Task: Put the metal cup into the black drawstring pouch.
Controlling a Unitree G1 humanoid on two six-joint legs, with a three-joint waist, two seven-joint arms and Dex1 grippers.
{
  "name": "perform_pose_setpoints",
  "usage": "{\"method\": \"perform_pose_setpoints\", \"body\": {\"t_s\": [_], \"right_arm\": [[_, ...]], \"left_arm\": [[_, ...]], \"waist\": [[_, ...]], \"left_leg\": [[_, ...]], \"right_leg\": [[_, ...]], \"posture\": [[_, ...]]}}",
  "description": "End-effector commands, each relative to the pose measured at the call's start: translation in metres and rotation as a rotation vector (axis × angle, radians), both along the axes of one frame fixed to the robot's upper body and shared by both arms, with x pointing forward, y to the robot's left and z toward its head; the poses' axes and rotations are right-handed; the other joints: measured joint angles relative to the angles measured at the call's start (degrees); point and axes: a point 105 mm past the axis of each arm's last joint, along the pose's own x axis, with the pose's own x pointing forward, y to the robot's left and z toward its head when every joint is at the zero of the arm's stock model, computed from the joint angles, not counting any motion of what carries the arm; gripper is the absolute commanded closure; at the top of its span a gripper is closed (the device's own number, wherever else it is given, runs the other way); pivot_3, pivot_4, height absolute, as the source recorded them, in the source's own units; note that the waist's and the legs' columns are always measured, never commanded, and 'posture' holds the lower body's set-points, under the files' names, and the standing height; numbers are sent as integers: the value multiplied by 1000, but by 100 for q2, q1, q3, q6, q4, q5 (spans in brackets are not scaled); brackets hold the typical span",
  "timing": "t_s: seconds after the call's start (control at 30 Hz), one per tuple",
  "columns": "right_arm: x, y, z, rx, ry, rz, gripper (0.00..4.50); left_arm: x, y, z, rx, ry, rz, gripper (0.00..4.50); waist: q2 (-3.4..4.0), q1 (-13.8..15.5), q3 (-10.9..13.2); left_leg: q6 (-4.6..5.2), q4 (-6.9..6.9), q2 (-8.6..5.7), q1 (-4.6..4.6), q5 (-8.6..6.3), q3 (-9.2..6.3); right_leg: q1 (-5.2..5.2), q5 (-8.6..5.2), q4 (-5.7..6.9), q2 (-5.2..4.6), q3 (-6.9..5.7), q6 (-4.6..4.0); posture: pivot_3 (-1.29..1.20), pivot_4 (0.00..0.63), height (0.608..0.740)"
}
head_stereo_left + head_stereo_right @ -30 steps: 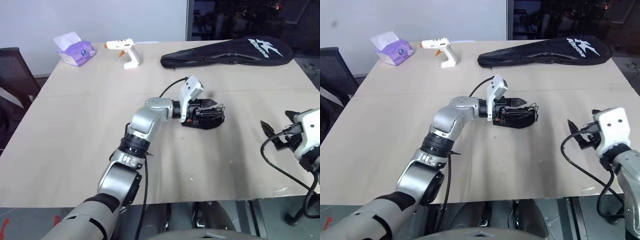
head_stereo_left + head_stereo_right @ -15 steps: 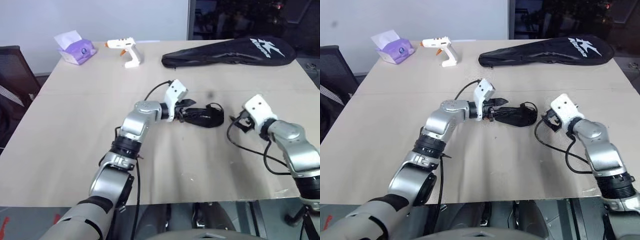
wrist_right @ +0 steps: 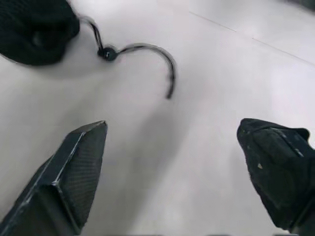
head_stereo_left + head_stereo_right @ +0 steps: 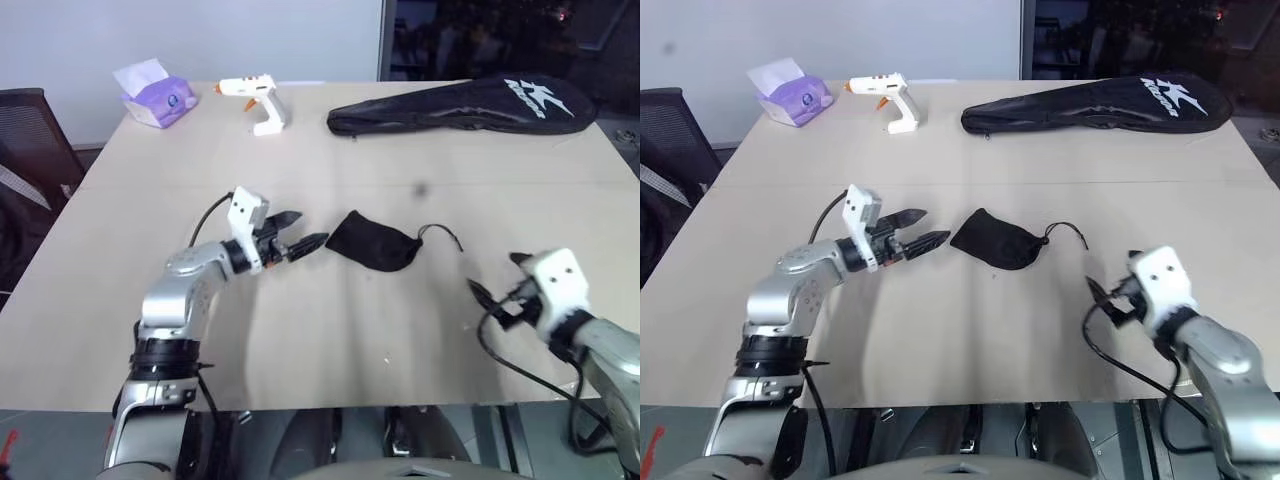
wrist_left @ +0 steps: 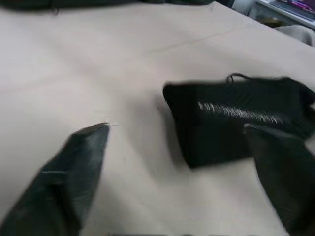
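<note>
On the worktop (image 4: 130, 190) the black drawstring pouch (image 4: 372, 241) lay bulging, mouth gathered, cord trailing; the metal cup was probably inside. Both the left pincer (image 4: 298, 243) and the right pincer (image 4: 492, 279) stood apart, empty. Best retreat without snagging the cord (image 3: 147, 54).

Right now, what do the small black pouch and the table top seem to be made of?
The pouch looks like soft matte black fabric: it lies slumped and creased, with a thin cord trailing from it. The table looks like pale smooth laminate or wood, with a faint sheen.
</note>
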Motion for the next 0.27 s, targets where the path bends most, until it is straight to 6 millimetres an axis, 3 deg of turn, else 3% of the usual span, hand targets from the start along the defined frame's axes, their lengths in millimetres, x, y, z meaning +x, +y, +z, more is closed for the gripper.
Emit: {"method": "perform_pose_setpoints", "body": {"t_s": [0.03, 0.13, 0.27], "right_arm": [[-34, -5, 17, 40, -40, 24, 0], [-57, -13, 12, 16, 5, 18, 0], [-67, -20, 9, -6, 24, 17, 0]], "left_arm": [[-28, 24, 3, 27, -27, 28, 27], [-44, 47, -4, 33, 17, 87, 27], [-51, 58, -2, 15, 19, 136, 27]], "waist": [[8, -20, -2], [11, -31, -2], [6, -14, -6]], "left_leg": [[6, -14, 2, 17, -4, 0], [26, -36, 12, 82, -17, 2], [31, -33, 13, 87, -19, 1]], "right_leg": [[13, 0, -6, 0, 1, 0], [80, -2, -31, 3, -1, -3], [90, -3, -40, 1, -2, -4]], "posture": [[0, 150, 740], [0, 150, 740], [0, 150, 740]]}}
